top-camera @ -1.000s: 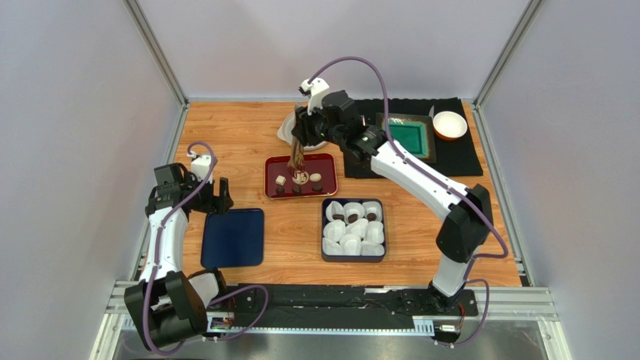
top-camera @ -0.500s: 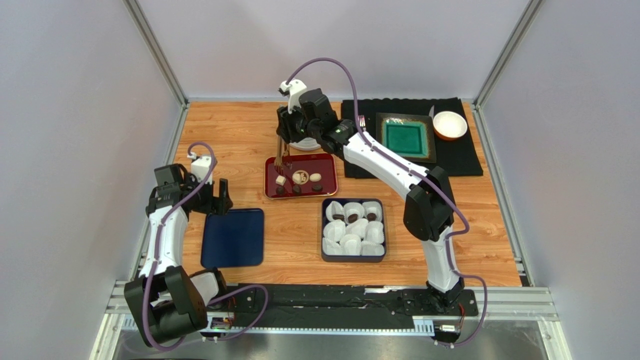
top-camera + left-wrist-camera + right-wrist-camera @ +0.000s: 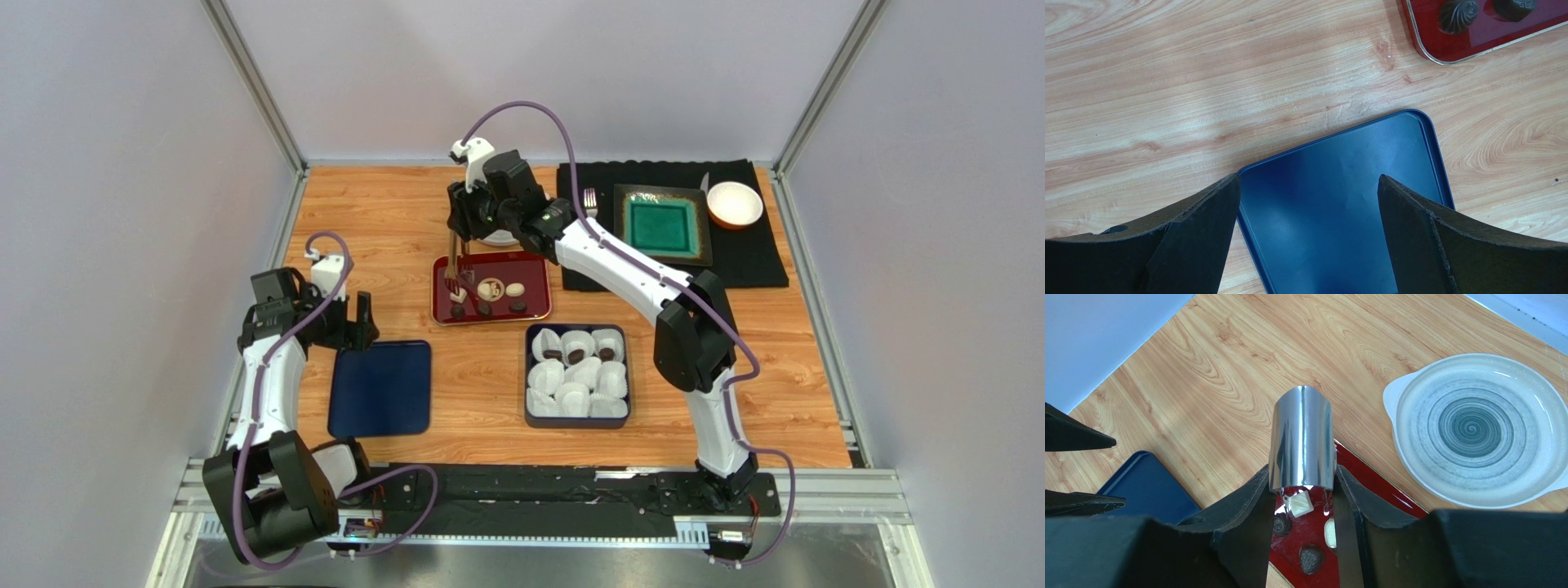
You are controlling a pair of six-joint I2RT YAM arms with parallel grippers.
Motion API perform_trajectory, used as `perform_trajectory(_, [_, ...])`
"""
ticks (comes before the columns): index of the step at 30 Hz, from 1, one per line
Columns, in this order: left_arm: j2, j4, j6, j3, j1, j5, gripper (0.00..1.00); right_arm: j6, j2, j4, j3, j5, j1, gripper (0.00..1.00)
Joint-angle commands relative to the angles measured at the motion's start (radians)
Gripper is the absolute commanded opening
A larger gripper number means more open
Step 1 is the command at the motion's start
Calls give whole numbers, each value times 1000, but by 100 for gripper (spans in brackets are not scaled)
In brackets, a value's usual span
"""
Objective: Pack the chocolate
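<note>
Polished steel tongs (image 3: 1301,441) are pinched between the fingers of the right gripper (image 3: 1301,478), which is clamped on them above the far-left part of the red tray (image 3: 536,267). The tongs point down toward the tray, with their tips apart above a cream piece. Most of the chocolate (image 3: 486,309) lies on this tray: dark rounds along its near edge, and a cream square (image 3: 1298,504) right below the tongs. Three more dark pieces (image 3: 553,355) sit in the far row of crinkled white paper cups (image 3: 577,380) inside the dark box (image 3: 577,425), just near of the tray. A grey swirl-patterned plate (image 3: 1475,425) rests on the wooden table (image 3: 393,233) just beyond the tray. Well to the left, the left gripper (image 3: 1308,184) hangs with its fingers spread wide and nothing between them, above the far edge of the blue tray (image 3: 1339,208).
</note>
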Motion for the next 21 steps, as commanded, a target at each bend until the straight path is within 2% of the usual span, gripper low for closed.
perform_trajectory(1, [-2, 22, 23, 2, 16, 15, 91, 4, 0, 40, 35, -16, 14, 40])
perform_trajectory(21, [-3, 23, 33, -5, 34, 23, 91, -2, 41, 20, 39, -18, 15, 40])
